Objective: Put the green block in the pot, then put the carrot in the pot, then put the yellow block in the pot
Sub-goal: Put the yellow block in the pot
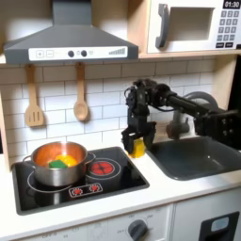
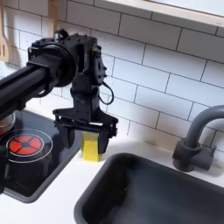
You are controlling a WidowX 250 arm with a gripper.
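Beside sink (image 2: 166,188), pincer (image 2: 84,138) lowered, straddling yellow block (image 2: 90,147)

- We see the yellow block (image 2: 90,147) partly hidden between the gripper (image 2: 83,140) fingers.
- The pot (image 2: 3,116) is cut off at the second exterior view's left edge.
- We cannot tell whether the fingers touch the block.

Shiny steel pot (image 1: 56,162), glossy black hob (image 1: 113,184), matt yellow block (image 2: 90,145)

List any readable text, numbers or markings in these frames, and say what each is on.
"01:30", roughly: white digits on the microwave display, top right of the first exterior view; small and soft.
Microwave keypad: marks too small to read.
Red marking on the stove front edge: blurred, unreadable.
Range hood controls: no legible text.
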